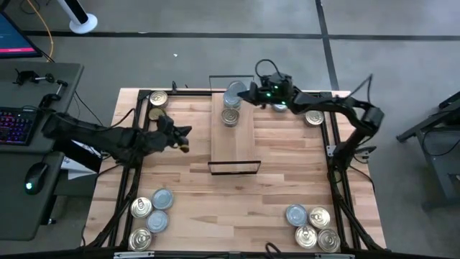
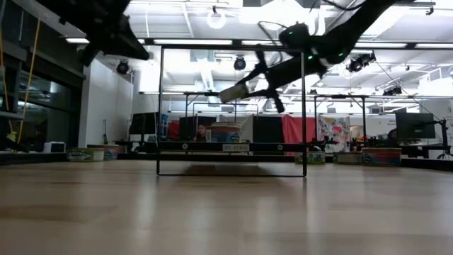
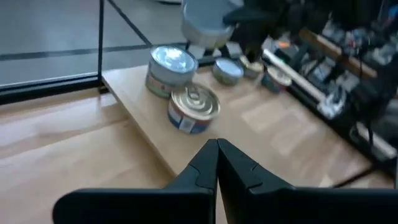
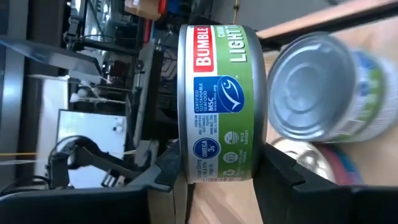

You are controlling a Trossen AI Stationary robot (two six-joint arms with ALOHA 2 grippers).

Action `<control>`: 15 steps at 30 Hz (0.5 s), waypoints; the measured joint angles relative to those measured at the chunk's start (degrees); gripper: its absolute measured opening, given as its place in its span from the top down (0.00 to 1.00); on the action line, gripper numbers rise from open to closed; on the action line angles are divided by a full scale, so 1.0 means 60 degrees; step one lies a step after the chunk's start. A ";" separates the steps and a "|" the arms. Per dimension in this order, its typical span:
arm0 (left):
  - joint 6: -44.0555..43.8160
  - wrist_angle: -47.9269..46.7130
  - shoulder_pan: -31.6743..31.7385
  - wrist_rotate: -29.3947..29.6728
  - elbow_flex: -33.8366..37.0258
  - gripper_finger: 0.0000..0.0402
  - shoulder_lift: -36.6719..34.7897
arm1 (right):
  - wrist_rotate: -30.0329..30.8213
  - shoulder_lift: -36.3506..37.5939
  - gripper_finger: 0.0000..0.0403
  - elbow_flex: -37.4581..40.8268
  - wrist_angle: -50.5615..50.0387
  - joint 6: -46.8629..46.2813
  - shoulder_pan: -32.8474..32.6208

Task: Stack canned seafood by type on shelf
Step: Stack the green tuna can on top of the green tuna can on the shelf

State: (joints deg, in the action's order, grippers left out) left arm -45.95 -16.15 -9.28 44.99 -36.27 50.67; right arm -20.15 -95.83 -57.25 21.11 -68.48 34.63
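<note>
The butcher-block tabletop (image 1: 287,165) sits on a grey floor, with a desk carrying a lit keyboard (image 1: 16,124) and a mouse (image 1: 34,175) off to its left side; looking level across the wood, the room behind is a bright workshop with ceiling lights, screens and cluttered benches. The shelf (image 1: 233,137), a narrow light-wood plank with thin black wire frames at its short ends, lies near the middle toward the far edge. The right gripper (image 1: 243,93) hangs over the far end of the plank with its jaws part-way apart and clamped on a green-labelled tin (image 4: 217,102), gripped across its flat faces so it is held about level, above the tins already there. Two tins stand on that end of the shelf: a silver-topped one (image 3: 171,70) and, just beside it, a gold-topped one (image 3: 194,109) with its pull tab showing. The left gripper (image 1: 184,137) hovers off the plank's left long edge with its jaws pressed fully together and nothing in them. More tins sit in clusters at the near-left corner (image 1: 149,219) and near-right corner (image 1: 313,226), with a gold one at the far-left corner (image 1: 158,98) and another by the far-right edge (image 1: 313,117). The near half of the plank and the middle of the table lie bare.
</note>
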 joint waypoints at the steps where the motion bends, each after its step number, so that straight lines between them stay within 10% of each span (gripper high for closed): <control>1: -0.0004 0.0170 0.0111 -0.0116 -0.0003 1.00 0.0029 | -0.0005 -0.0189 0.73 -0.0168 0.0005 -0.0163 0.0000; 15: 0.0847 0.0129 0.0590 -0.0616 -0.0102 1.00 0.0016 | 0.1475 -0.0956 0.73 -0.0482 -0.0475 -0.1248 -0.0054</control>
State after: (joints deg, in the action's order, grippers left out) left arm -40.87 -15.38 -5.73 41.29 -36.88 50.76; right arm -11.31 -101.56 -60.14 18.26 -75.97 34.31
